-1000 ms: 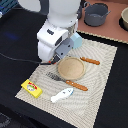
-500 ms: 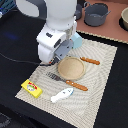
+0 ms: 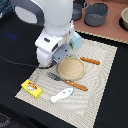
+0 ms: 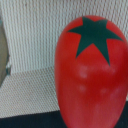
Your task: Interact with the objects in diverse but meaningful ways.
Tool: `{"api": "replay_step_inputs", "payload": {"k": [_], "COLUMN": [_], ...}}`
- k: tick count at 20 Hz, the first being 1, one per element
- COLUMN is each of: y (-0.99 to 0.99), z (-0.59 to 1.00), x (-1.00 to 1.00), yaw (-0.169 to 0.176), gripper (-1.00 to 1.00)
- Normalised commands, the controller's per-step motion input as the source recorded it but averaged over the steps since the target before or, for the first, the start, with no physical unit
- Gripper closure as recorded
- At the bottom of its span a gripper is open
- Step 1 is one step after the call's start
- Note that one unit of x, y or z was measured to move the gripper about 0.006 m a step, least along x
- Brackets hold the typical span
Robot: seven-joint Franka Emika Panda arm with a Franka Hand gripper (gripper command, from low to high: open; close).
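While my arm leans low over the woven mat, its body hides my tool in the exterior view, so I cannot tell whether the jaws stand apart or together. Up close, my wrist view fills with the red tomato, green star on top, resting on the mat. Near the mat's front edge lie the yellow box and white fish, beside the tan plate.
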Motion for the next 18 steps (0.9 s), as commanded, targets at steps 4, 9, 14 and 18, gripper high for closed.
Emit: {"api": "replay_step_inputs", "payload": {"k": [4, 9, 14, 18], "y": [0.05, 0.06, 0.15, 0.04], "z": [-0.39, -0.27, 0.66, 1.00], "x": [-0.40, -0.33, 0.26, 0.77], "yaw": [0.000, 0.000, 0.000, -0.012], "gripper": [1.00, 1.00, 1.00, 1.00]}}
